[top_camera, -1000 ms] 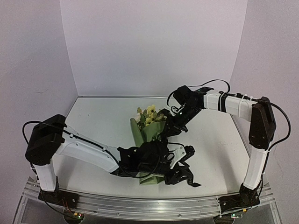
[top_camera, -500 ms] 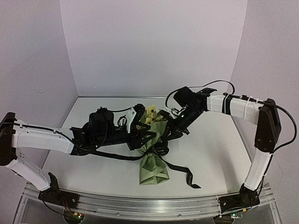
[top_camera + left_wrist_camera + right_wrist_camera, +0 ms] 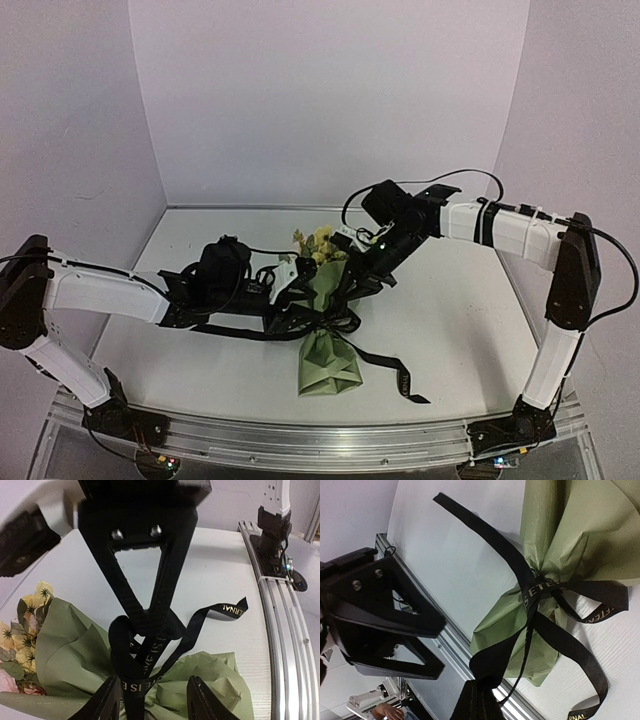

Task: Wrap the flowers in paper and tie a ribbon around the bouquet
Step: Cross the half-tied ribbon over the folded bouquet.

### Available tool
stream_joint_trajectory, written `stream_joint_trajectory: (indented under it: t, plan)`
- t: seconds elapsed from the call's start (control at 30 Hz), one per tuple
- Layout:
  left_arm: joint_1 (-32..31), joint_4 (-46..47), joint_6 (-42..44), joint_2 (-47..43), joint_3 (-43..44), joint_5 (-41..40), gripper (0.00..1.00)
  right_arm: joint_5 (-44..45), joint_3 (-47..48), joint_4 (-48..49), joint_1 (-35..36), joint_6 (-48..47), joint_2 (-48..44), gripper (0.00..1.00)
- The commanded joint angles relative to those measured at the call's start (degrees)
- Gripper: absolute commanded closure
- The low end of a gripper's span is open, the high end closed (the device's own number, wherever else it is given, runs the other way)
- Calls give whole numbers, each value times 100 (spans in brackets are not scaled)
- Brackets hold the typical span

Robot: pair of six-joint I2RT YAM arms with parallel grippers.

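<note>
Right gripper [image 3: 480,687], jaws closed, pinches a loop of the black ribbon [image 3: 536,592] wound round the waist of the bouquet [image 3: 326,355]. The bouquet lies on the table [image 3: 200,260], flowers [image 3: 320,240] pointing away. The right arm reaches in from the right, and the left arm stretches low from the left. On it, the left gripper [image 3: 153,684] has its jaws partly apart, with nothing between them. From above, both sets of fingertips blur into the ribbon.

The right gripper [image 3: 150,622], black triangular fingers pressed together, pinches a loop of the narrow black gold-lettered ribbon [image 3: 137,685] tied round the olive-green paper bouquet [image 3: 75,655] of yellow blooms on the white table [image 3: 215,575], the band lying beyond the parted fingers of the left gripper [image 3: 152,696].
</note>
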Motion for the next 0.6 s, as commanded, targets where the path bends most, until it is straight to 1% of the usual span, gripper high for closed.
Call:
stream_joint_trajectory:
  t: [0.0,0.17,0.43,0.57]
  plan:
    - [12,-142,493,265,441,7,54,-136,302,-1,79,35,-55,100]
    - [12,144,510,376,486,-228,54,-170,330,-12,119,28,-2,100]
    - [12,266,552,613,641,-262,56,-229,474,-72,213,6,125,100]
    - [12,289,555,716,706,-216,59,-219,527,-140,240,-20,182,100]
